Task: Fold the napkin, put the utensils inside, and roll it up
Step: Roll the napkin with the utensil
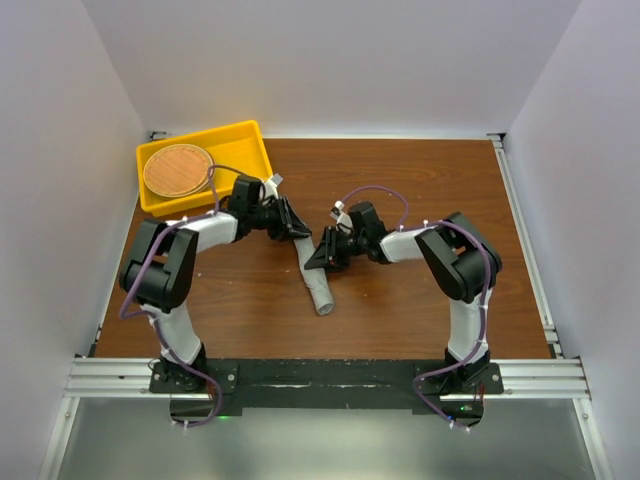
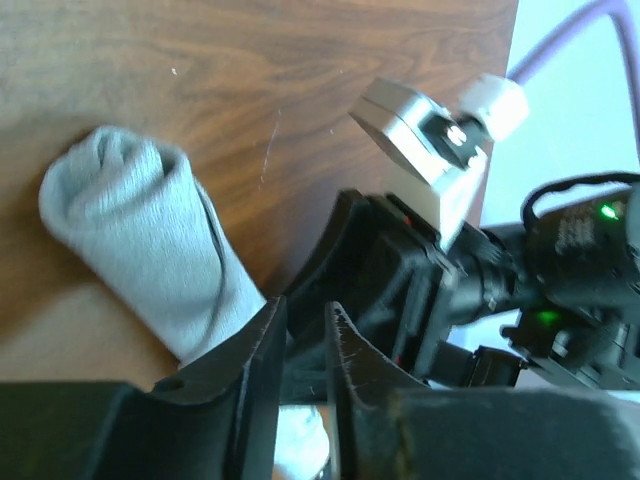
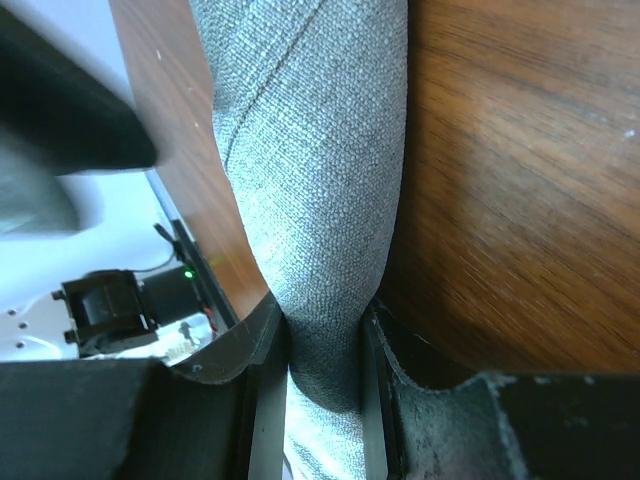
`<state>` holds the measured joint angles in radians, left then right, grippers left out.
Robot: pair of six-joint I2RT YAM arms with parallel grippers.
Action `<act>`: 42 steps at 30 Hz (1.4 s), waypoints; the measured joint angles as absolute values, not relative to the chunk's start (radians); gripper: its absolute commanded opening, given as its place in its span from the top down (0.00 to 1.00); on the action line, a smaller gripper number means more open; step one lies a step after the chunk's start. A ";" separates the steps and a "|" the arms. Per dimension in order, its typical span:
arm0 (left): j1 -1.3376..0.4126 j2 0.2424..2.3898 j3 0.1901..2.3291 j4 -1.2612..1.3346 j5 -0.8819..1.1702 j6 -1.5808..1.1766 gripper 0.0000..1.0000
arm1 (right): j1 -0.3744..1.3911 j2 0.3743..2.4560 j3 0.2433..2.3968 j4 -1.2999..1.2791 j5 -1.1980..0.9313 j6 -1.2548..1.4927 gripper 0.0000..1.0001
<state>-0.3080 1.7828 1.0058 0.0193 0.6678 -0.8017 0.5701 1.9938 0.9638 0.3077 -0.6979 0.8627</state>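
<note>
The right gripper point(image 3: 320, 340) pinches the rolled napkin point(image 3: 310, 150), which runs ahead between its jaws (soft, light, prone to unroll, best held mid-roll), while the left gripper point(image 2: 305, 320) sits nearly closed at its end, grip unclear.

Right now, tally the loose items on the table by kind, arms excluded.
napkin, grey, rolled: 1
tray, yellow: 1
woven disc, brown, in the tray: 1
utensils in view: 0
Total: 3
</note>
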 measured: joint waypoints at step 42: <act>-0.308 1.999 1.104 0.003 0.691 -0.820 0.76 | 0.989 2.157 1.678 -0.844 0.371 0.325 0.74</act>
